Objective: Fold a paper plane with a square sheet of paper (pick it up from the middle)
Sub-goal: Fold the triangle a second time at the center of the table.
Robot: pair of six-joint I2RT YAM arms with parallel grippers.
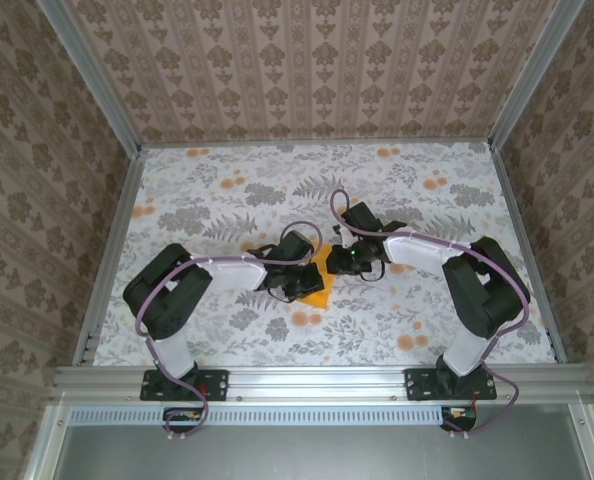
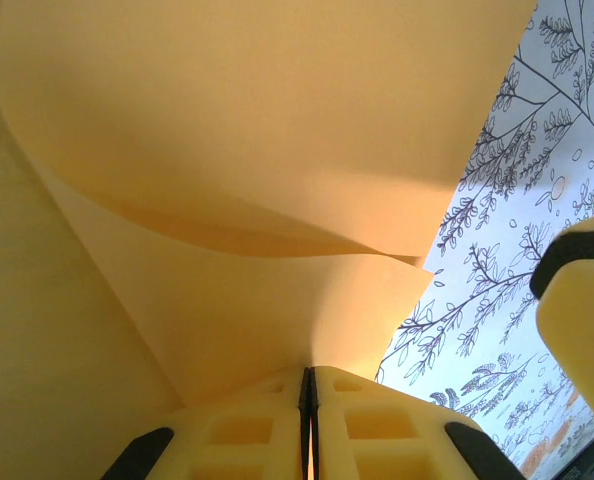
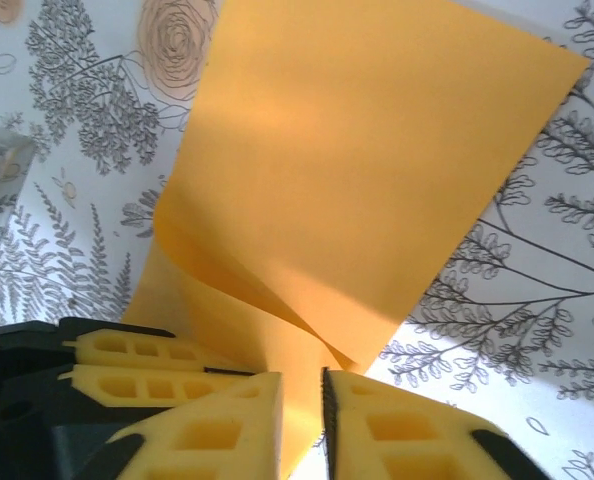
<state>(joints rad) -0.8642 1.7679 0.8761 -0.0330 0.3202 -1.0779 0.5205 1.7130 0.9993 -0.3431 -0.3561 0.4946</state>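
Observation:
The square sheet of paper (image 1: 321, 281), plain orange-yellow, lies at the table's middle between both grippers. My left gripper (image 2: 309, 376) is shut on one edge of the sheet (image 2: 227, 150), which curls over in a loose fold above the pads. My right gripper (image 3: 302, 385) stands slightly open, and its fingers are over the sheet (image 3: 357, 150) with nothing between them. From above, the left gripper (image 1: 302, 283) and right gripper (image 1: 343, 262) nearly touch. The left fingers (image 3: 147, 370) show beside the right jaws. A paper plane is out of view.
The table (image 1: 427, 300) has a white cloth printed with grey leaves and small orange flowers. Aluminium rails and patterned walls close it in on three sides. Both arm bases sit at the near edge.

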